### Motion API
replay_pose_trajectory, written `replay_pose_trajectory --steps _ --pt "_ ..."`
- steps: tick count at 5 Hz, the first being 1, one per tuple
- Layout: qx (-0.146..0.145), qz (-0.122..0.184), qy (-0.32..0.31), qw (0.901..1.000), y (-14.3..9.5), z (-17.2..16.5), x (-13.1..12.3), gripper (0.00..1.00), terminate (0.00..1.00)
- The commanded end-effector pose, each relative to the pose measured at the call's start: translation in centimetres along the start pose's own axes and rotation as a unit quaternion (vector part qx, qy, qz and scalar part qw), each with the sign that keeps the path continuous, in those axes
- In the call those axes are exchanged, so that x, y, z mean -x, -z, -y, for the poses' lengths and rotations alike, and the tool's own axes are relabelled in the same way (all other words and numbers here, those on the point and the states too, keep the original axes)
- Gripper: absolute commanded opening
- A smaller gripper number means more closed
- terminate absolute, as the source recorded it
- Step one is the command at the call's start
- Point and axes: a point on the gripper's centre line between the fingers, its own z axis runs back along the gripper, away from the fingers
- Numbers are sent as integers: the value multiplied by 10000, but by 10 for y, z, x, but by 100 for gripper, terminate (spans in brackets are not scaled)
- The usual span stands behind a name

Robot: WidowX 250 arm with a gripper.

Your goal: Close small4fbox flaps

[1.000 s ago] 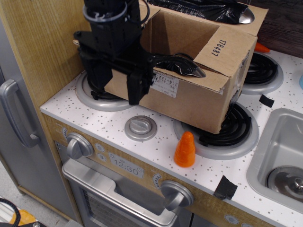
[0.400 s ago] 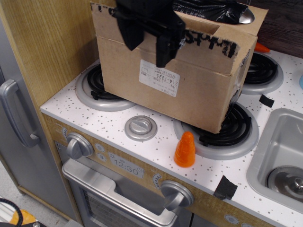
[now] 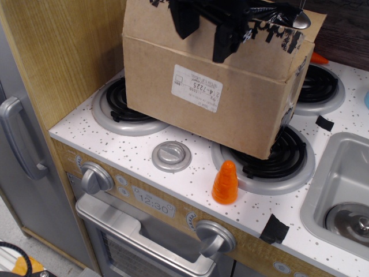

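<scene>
The small4fbox (image 3: 230, 118) is a brown cardboard box that sits across the stove burners, with its white printed label (image 3: 197, 88) facing me. Its front flap (image 3: 153, 26) stands raised above the fold line, and torn black tape (image 3: 275, 36) runs along the flap's top edge. My black gripper (image 3: 205, 32) is at the top of the frame, against the outer face of this flap near its upper edge. Its two fingers (image 3: 223, 45) are spread apart and hold nothing. Part of the back flap shows behind the box at the upper right, and the inside of the box is hidden.
An orange cone (image 3: 225, 183) stands on the speckled counter in front of the box. A silver knob (image 3: 170, 156) lies left of it. A sink (image 3: 337, 193) is at the right. Black tape scraps (image 3: 274, 229) lie on the counter. A wooden wall (image 3: 63, 52) is at the left.
The front flap was folded down outward and now stands upright, hiding the box's inside. My gripper has risen from the box's front left and moved right along the flap's top.
</scene>
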Motion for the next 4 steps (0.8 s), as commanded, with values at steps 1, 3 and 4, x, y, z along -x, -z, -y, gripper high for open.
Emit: replay_pose_trajectory --steps 1,3,4 --pt "20 325 47 9995 -11 -3 -26 100 0" --pt "251 352 -76 9990 2 -8 -29 100 0" --pt "478 453 -203 9976 19 -11 -22 100 0"
